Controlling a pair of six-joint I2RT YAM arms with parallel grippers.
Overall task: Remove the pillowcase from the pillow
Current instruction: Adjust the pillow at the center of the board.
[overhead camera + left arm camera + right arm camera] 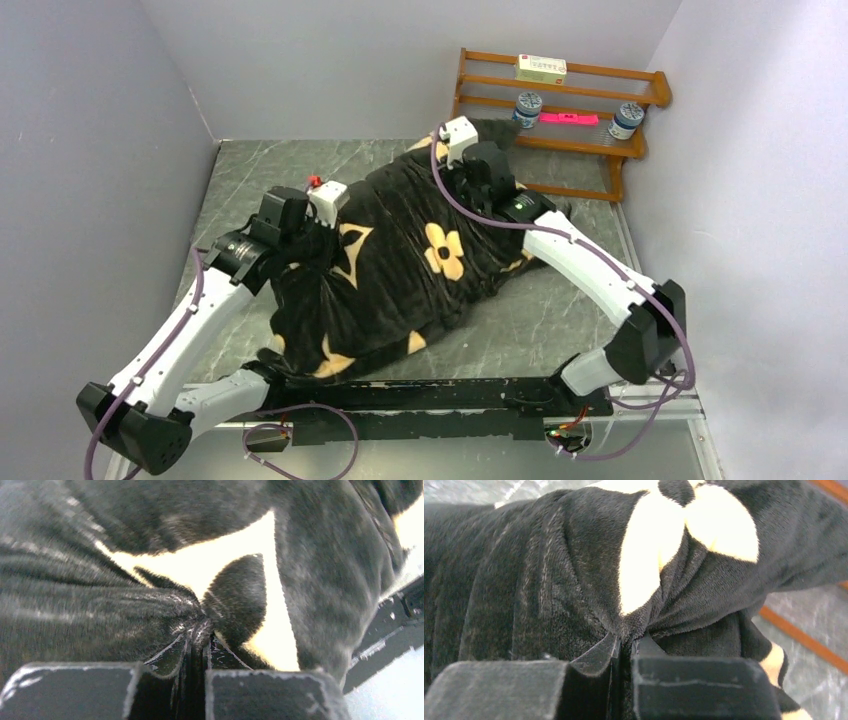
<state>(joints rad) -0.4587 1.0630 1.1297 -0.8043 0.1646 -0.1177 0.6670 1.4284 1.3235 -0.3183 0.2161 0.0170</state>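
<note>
— Left gripper [202,640]?
— Pressed together, pinching a gathered fold of pillowcase [400,270] at its left far edge.
— Right gripper [626,642]?
— Same: clamped on a bunched fold, right under a tan petal, at the far end nearest the rack [600,70].
— Pillowcase lying where?
— Mid-table [540,320], plump and rumpled, stretched slantwise from near left to far right between both arms.
— Pillow?
— Not showing in any view; only black plush with tan flowers and stars.
— On the rack?
— Box [540,68] on the top shelf; two jars [527,108] and a pink tag [568,118] on the shelf below.
</note>
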